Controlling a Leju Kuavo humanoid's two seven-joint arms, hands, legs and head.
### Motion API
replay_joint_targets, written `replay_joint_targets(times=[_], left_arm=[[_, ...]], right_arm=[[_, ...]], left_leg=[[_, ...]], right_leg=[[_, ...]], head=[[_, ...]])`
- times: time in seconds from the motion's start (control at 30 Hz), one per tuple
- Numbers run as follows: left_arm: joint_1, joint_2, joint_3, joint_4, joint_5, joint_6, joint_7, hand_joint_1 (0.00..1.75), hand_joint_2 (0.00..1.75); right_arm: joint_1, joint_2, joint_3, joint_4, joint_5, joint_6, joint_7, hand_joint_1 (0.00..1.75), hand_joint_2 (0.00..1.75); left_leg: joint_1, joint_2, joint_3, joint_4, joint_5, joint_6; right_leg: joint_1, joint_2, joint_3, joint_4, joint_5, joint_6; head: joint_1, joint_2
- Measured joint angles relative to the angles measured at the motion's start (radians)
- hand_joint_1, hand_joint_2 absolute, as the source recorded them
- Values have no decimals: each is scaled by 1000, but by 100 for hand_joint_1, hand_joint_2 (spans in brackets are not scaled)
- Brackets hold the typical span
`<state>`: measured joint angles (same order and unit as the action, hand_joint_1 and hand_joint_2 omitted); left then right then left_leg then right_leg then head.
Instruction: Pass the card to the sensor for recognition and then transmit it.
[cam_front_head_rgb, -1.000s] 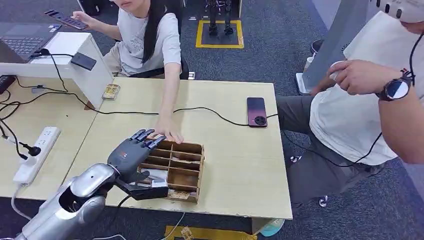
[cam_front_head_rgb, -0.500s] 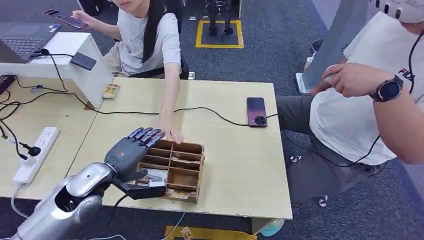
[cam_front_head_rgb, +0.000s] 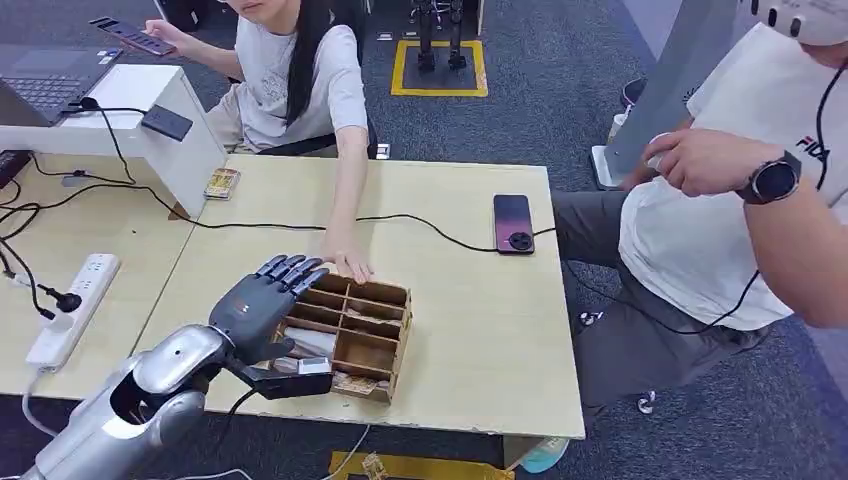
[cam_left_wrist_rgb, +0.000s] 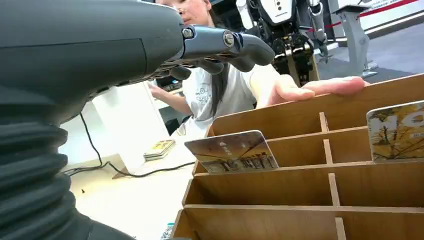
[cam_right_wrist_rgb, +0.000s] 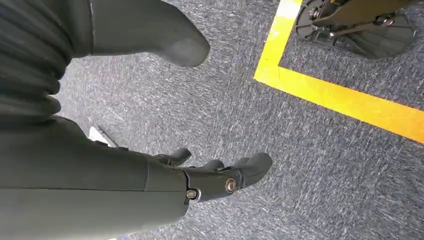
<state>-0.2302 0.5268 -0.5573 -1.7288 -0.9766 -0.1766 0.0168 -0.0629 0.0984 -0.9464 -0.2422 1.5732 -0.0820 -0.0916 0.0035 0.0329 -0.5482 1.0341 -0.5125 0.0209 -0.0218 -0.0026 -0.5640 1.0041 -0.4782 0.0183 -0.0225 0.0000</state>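
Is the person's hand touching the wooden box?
Touching. In the left wrist view the person's hand lies flat on the wooden box's far wall.

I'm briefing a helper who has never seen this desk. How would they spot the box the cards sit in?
Look at the pale wooden table, toward its near edge, just in front of the left hand. There sits a low wooden box split into open compartments, with cards standing in it and a person's hand on its far rim. Unlike the dark phone farther back, it is brown and gridded.

"FILA" on the white shirt (cam_front_head_rgb: 745, 190) of the person at right
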Motion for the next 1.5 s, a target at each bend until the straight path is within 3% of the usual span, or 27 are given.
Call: replay_joint_targets(times=[0.93, 0.97, 1.5], left_arm=[[0, -11, -3, 21, -40, -1, 18, 0, 175], [0, -11, -3, 24, -40, -1, 19, 175, 175], [24, 18, 0, 26, -11, 3, 1, 175, 175]], right_arm=[[0, 0, 0, 0, 0, -3, -5, 0, 175], [0, 0, 0, 0, 0, -3, -5, 0, 175], [0, 0, 0, 0, 0, -5, -11, 0, 175]], left_leg=[[0, 0, 0, 0, 0, 0], [0, 0, 0, 0, 0, 0], [0, -1, 0, 0, 0, 0]], right_leg=[[0, 0, 0, 0, 0, 0], [0, 0, 0, 0, 0, 0], [0, -1, 0, 0, 0, 0]], head=[[0, 0], [0, 0], [0, 0]])
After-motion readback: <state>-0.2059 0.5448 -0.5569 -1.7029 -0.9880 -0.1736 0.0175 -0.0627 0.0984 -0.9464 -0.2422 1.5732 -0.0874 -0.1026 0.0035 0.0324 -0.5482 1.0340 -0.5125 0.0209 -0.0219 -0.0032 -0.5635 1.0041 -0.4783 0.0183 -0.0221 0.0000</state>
